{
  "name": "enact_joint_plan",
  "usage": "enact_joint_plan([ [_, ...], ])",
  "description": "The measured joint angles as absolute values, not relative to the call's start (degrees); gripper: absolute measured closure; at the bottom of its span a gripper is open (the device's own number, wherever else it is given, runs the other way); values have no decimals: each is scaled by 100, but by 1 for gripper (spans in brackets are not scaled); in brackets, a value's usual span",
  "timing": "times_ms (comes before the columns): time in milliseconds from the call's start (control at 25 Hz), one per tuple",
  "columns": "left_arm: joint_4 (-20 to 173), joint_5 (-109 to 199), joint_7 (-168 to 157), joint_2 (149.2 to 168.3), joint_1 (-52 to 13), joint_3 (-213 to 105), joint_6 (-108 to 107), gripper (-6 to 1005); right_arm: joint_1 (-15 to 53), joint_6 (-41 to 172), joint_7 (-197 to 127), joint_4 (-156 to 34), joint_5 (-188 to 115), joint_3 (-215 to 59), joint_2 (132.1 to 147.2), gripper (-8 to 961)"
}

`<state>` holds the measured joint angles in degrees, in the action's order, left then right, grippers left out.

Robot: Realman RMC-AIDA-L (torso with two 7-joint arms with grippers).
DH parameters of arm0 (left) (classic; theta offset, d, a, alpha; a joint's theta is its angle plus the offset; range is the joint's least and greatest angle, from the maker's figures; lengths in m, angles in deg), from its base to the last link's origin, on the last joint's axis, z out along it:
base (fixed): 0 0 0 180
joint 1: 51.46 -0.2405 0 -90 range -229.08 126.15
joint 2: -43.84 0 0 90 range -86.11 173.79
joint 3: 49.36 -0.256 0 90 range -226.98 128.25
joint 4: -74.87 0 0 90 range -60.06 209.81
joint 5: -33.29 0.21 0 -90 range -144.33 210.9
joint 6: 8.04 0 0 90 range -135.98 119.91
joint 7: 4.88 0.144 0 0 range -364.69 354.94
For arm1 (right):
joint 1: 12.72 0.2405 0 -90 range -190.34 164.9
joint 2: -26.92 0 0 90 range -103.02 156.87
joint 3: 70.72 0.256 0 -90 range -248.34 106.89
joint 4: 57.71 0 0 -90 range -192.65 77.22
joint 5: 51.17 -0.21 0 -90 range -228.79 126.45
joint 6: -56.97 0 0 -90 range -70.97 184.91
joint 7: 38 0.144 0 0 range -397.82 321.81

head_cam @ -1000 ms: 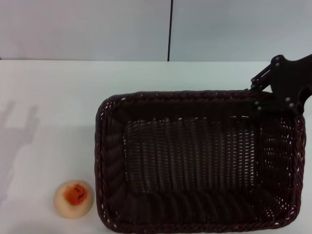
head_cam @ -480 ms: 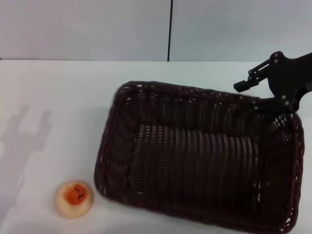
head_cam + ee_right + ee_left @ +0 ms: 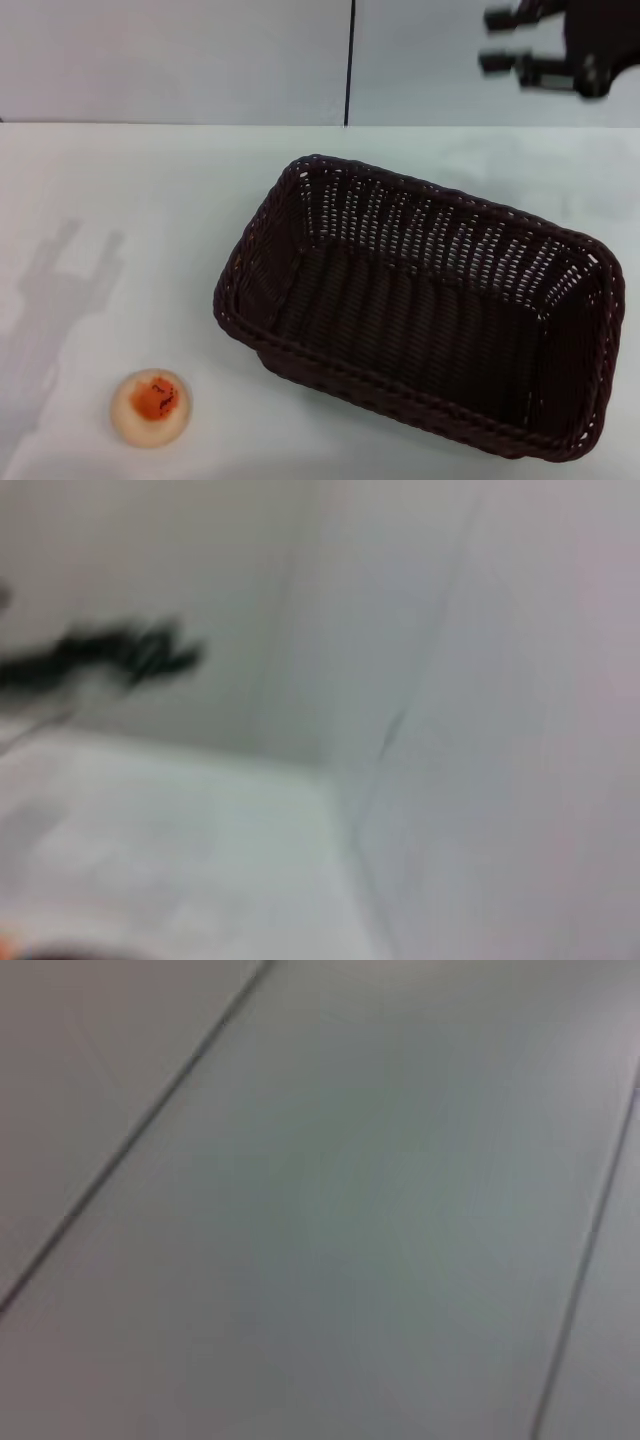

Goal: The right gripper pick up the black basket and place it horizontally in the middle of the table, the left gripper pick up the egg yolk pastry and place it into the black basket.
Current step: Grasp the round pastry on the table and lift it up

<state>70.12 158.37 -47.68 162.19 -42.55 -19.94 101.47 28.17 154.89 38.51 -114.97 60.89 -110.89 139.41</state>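
The black basket (image 3: 430,240) rests empty on the white table (image 3: 120,200), right of the middle, its long side slanting from back left to front right. The egg yolk pastry (image 3: 150,405) lies on the table at the front left, apart from the basket. My right gripper (image 3: 497,40) is open and empty, raised above and behind the basket's far right end, in front of the wall. My left gripper is out of view; only a shadow of an arm falls on the table at the left. The left wrist view shows only wall panels.
A grey panelled wall with a dark vertical seam (image 3: 349,60) stands behind the table. The right wrist view shows the wall, the table and a blurred dark shape (image 3: 100,655) farther off.
My right gripper has let go of the basket's far right rim and risen up and back. The basket has turned and settled on the table. The pastry has not moved.
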Motion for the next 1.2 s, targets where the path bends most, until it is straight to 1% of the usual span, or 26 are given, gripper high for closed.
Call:
enact_joint_plan([
  [200,7772,15846,-4833,16178,-4180,-2836,10151,344,2052,14934,3647,-11228,4546,-10552,14255,587],
  [320,8310,15847,-4899,16178,-4196,-3552,10179,345,1645,14650,3515,-10621,3597,-10176,14367,588],
  [400,8546,15848,-4877,16179,-4242,-3880,10156,346,1442,14603,3234,-9969,3018,-9827,14379,588],
  [600,8876,15847,-4849,16179,-4366,-4420,9882,349,1057,14573,2389,-8713,2109,-9209,14354,588],
  [840,9024,15845,-4847,16179,-4481,-5130,9255,353,817,14530,2047,-8101,1832,-8576,14368,588],
  [1200,9038,15843,-4793,16179,-4635,-5524,9106,358,776,14397,1982,-7906,1817,-8269,14341,587],
])
